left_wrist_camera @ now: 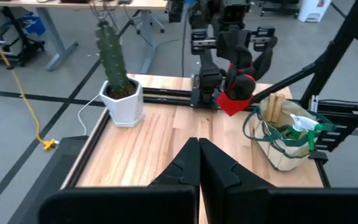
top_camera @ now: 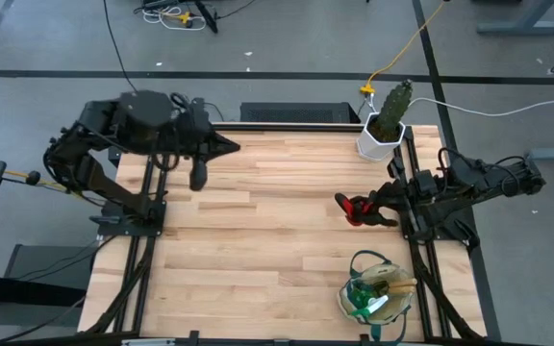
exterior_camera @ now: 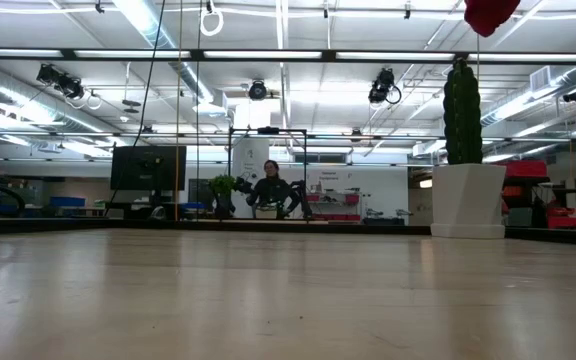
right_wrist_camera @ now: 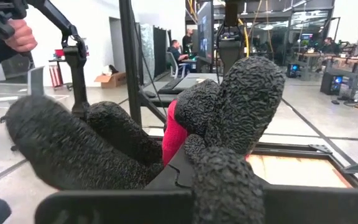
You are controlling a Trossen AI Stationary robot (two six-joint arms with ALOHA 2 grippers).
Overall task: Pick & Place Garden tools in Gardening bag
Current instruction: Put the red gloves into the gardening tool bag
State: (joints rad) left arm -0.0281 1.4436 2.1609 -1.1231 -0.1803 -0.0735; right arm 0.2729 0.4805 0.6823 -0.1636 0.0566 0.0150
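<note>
**Gloves aloft, bag waiting at the table's near right corner**

My left gripper idles over the far left part of the table, fingers pressed together on nothing. To the right, my right gripper pinches the red-and-black gloves and holds them clear of the wood near the right edge, well short of the gardening bag at the near right corner. To do this well, I judge I should carry the gloves toward the near edge until they hang squarely over the bag's mouth, lower past the loop handles, then release. The gloves are floppy, with a red cuff and black nubbly fingers bunched in my grip. The beige, green-trimmed bag already holds a spray bottle and a wooden handle. The cactus stands at the far right corner.
</note>
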